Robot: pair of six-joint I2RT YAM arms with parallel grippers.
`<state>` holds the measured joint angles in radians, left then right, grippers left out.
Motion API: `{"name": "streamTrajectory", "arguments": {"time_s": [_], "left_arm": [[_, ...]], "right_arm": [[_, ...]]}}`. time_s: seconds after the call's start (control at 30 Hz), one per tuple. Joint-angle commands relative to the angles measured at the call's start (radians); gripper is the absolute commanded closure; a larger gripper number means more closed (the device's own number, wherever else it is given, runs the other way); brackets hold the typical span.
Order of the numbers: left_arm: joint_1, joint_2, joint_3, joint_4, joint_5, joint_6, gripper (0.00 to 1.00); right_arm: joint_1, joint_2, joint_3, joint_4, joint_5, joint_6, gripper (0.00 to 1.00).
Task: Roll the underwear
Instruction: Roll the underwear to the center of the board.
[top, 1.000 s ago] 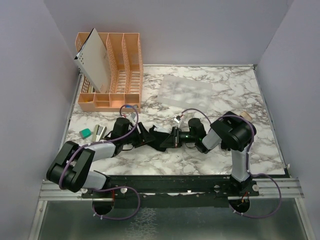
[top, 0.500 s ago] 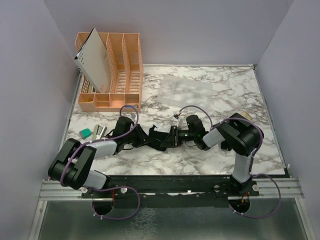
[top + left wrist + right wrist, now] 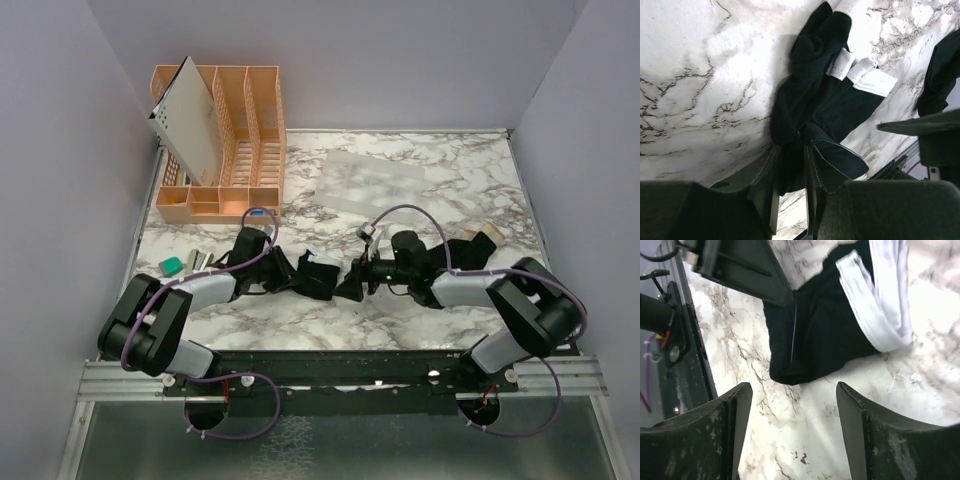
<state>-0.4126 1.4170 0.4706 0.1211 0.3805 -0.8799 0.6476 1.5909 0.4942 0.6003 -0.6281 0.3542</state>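
The black underwear [image 3: 320,275] lies bunched on the marble table between the two grippers. In the left wrist view the underwear [image 3: 825,100] shows a white band [image 3: 860,75] at its far end. My left gripper [image 3: 791,150] is shut on the near fold of the black cloth; from above the left gripper [image 3: 290,272] sits at the cloth's left end. My right gripper [image 3: 792,395] stands open just short of the underwear [image 3: 830,335], bare marble between its fingers. Seen from above, the right gripper [image 3: 352,282] is at the cloth's right edge.
An orange rack [image 3: 240,140] with a grey card [image 3: 190,120] stands at the back left. A frosted plastic sheet [image 3: 370,180] lies behind the grippers. A teal item [image 3: 172,265] lies at the left. A small tan-topped object [image 3: 487,236] sits at the right.
My left gripper has closed on the cloth's left end. My right gripper has let go of the cloth, opened and drawn back to the right, its arm now stretched low.
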Motion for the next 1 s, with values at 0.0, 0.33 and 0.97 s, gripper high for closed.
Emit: {"name": "streamTrajectory", "arguments": {"time_s": [0.0, 0.33, 0.97], "left_arm": [[0.002, 0.033, 0.015, -0.146, -0.078, 0.047, 0.72], [0.002, 0.053, 0.067, -0.2, -0.064, 0.056, 0.72], [0.002, 0.08, 0.097, -0.225, -0.051, 0.071, 0.72]], "right_arm": [[0.021, -0.15, -0.057, -0.007, 0.095, -0.31, 0.27], [0.312, -0.133, -0.032, 0.047, 0.419, -0.94, 0.3], [0.425, 0.095, 0.049, 0.12, 0.531, -1.103, 0.45]]}}
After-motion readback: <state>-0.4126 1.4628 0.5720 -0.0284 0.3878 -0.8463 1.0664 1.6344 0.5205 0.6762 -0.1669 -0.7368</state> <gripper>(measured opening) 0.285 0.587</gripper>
